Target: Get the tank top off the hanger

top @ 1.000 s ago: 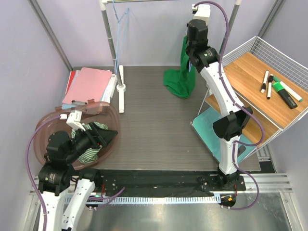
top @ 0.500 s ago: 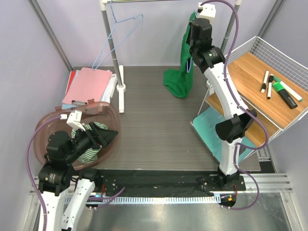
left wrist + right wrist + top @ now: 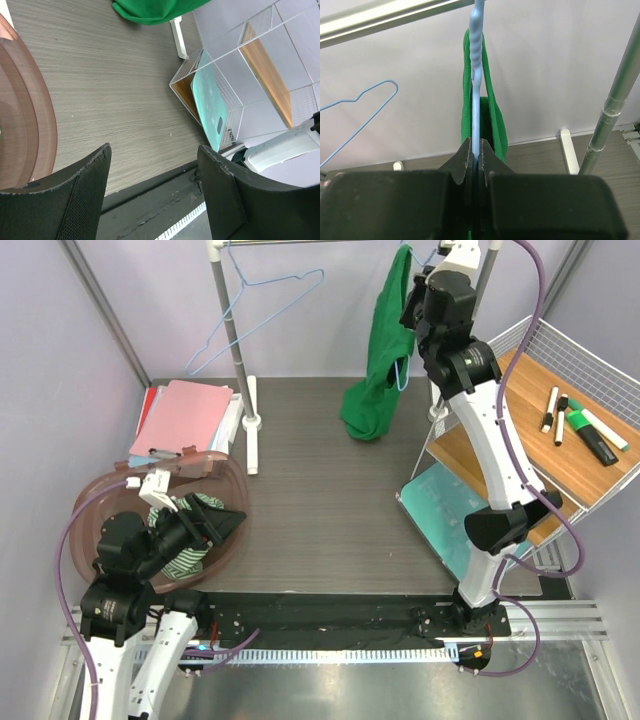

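Just beside the right gripper [image 3: 475, 152] — jaws pinched on the blue hanger [image 3: 478, 60] — the green tank top [image 3: 496, 120] hangs; a tug could snag a strap or slip the grip.

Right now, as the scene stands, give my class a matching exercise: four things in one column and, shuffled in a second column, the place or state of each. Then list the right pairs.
Column one
1. tank top
2. left gripper
3. right gripper
4. markers

Column two
A. shut on the hanger
B. lying on the wooden shelf
C. open, over the brown tub
D. green, draped over the hanger

Pairs: 1-D, 2-C, 3-A, 4-B
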Available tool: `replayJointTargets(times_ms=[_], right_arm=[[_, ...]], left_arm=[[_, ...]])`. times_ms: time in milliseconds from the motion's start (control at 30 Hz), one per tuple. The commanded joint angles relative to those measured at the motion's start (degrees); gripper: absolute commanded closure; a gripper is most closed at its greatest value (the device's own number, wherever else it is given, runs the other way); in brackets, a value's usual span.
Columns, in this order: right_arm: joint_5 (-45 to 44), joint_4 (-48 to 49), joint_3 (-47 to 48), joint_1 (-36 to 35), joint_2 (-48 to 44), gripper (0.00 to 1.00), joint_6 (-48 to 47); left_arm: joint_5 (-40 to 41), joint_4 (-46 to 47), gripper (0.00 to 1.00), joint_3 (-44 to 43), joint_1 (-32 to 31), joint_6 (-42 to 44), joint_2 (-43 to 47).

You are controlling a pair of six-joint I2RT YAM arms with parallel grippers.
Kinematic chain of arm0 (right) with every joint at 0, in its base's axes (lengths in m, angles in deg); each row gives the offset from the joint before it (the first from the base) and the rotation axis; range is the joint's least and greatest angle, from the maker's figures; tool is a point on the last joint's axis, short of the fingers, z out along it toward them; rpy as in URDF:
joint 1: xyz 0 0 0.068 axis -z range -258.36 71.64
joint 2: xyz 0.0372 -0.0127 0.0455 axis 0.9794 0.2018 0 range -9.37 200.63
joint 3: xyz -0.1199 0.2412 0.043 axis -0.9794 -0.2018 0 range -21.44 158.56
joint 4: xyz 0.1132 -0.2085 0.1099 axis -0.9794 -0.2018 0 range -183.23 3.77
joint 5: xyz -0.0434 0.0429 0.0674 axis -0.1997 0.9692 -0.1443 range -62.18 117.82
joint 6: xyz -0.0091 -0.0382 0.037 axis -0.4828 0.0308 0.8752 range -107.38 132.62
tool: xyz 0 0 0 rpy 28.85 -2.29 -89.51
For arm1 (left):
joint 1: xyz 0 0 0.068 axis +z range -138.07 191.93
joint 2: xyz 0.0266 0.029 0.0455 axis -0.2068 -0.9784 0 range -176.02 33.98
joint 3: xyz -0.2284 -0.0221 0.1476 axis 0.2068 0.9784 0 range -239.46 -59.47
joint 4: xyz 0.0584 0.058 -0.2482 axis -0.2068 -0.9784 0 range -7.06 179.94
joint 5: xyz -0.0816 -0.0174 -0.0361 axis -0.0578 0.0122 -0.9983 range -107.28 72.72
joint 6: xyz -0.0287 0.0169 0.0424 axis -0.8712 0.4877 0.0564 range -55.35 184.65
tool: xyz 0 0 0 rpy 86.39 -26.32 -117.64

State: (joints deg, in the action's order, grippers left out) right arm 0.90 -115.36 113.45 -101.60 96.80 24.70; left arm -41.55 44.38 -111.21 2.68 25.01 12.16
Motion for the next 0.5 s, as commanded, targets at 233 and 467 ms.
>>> replayJointTargets(times_ms=[233, 467], right_arm=[[4.51, 3.28, -13.59, -2.85, -12.91, 0.99, 0.32], [1.18, 3.81, -24.66, -10.67, -21.08, 0.99, -1.79]], left_arm=[[-5.08, 5.83, 0.29, 1.56, -0.06, -1.58, -0.06], [-13.33, 14.86, 0.28, 4.89, -0.06, -5.71, -3.56]])
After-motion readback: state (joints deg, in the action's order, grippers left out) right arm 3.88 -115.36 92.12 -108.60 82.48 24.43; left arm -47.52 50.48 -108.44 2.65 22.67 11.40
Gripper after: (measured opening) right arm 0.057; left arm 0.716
